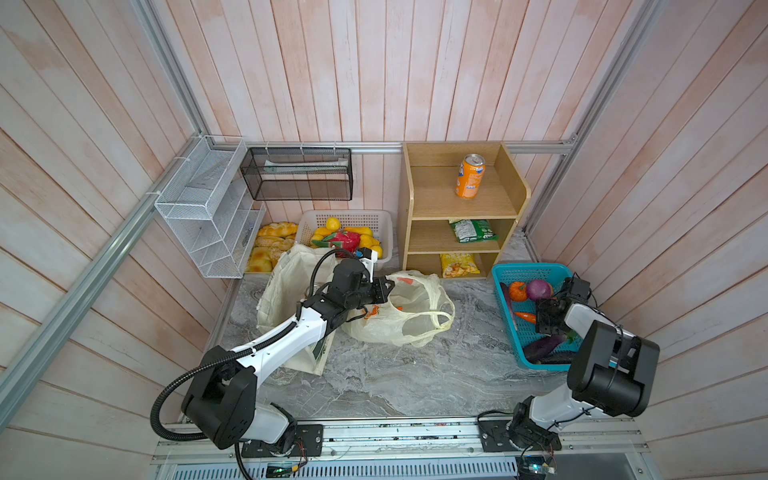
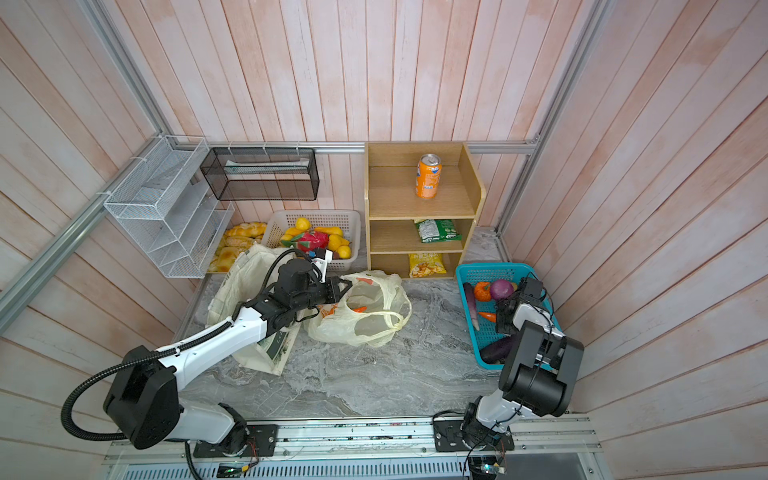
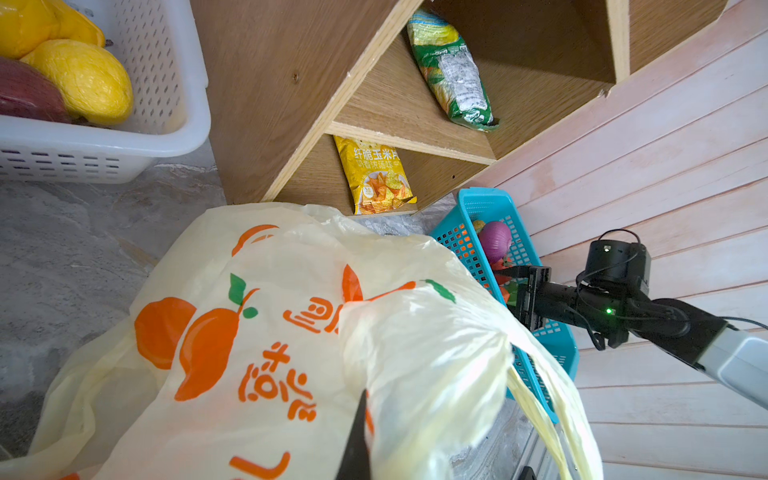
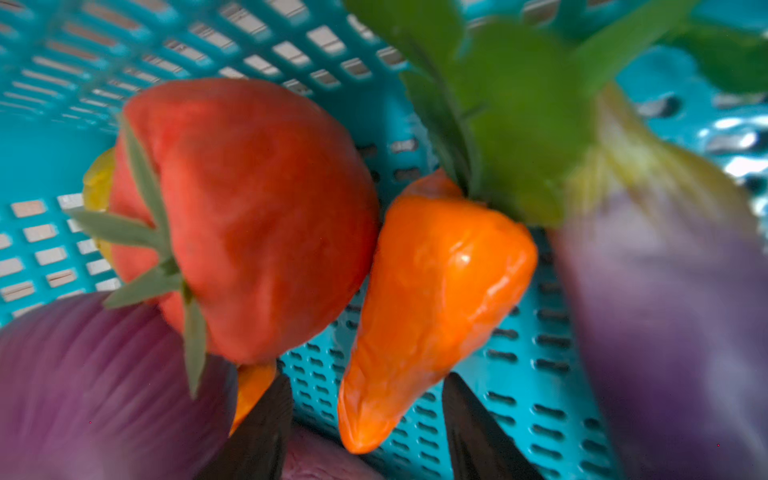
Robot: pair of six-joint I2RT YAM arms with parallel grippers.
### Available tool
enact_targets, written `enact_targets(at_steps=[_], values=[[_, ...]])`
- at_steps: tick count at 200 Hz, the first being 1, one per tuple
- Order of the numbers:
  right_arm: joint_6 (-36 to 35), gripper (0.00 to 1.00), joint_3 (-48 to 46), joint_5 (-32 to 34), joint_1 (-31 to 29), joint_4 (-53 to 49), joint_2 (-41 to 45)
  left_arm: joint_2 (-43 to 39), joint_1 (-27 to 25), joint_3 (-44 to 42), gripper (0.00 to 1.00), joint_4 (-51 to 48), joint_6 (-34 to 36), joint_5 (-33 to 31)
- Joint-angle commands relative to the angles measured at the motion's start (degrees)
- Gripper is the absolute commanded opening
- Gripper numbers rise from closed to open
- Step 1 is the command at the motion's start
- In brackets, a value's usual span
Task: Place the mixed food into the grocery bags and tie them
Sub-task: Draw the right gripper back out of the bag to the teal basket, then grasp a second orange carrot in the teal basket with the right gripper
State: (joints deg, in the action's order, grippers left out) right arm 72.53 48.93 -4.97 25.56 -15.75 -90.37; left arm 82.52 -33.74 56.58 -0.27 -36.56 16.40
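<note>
Bag (image 3: pixel 291 332): pale yellow film, orange fruits with green leaves, orange lettering.
Tote (image 1: pixel 284 286): cream, dark green print.
Carrot (image 4: pixel 436 291): glossy orange, green top.
Tomato (image 4: pixel 249 216): red, grey-green calyx.
Onion (image 4: pixel 83 374): purple, fine stripes.
Eggplant (image 4: pixel 665 311): purple, yellowish near the stem.
Blue basket (image 4: pixel 519 374): turquoise, slotted.
White basket (image 3: pixel 166 83): white, slotted.
Can (image 1: pixel 470 176): orange, blue logo.
Green packet (image 1: pixel 473 230): green and white.
Yellow packet (image 3: pixel 374 174): yellow, orange chips pictured.
Shelf (image 1: pixel 511 178): light wood grain.
Table (image 1: pixel 395 374): grey marble veining.
</note>
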Motion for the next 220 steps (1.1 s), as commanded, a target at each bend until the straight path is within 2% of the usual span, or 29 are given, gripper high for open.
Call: enact_targets(at_steps=[1,46,98,137,220], values=[[-1.06,0.57,1.01,-1.12,0.24,0.42,-1.69,0.93,0.25,1.83,0.00,0.27,0.96,-0.55],[-1.17,0.49,-1.63,-1.86,0.22,2.35,-1.64,1.32,0.25,1.93,0.00,0.45,0.96,-0.55],[-1.83,0.29,-3.63,-2.54,0.62,3.09,-0.34,0.96,0.26,1.45,0.00,0.63,0.87,-0.50],[-1.57,0.21,-5.78,-3.29,0.89,3.78,3.00,0.49,0.28,1.30,0.00,0.65,0.78,-0.52],[-0.63,0.15,-13.93,-4.56,0.93,5.80,18.03,-0.12,0.28,0.64,0.00,0.93,0.70,-0.20]])
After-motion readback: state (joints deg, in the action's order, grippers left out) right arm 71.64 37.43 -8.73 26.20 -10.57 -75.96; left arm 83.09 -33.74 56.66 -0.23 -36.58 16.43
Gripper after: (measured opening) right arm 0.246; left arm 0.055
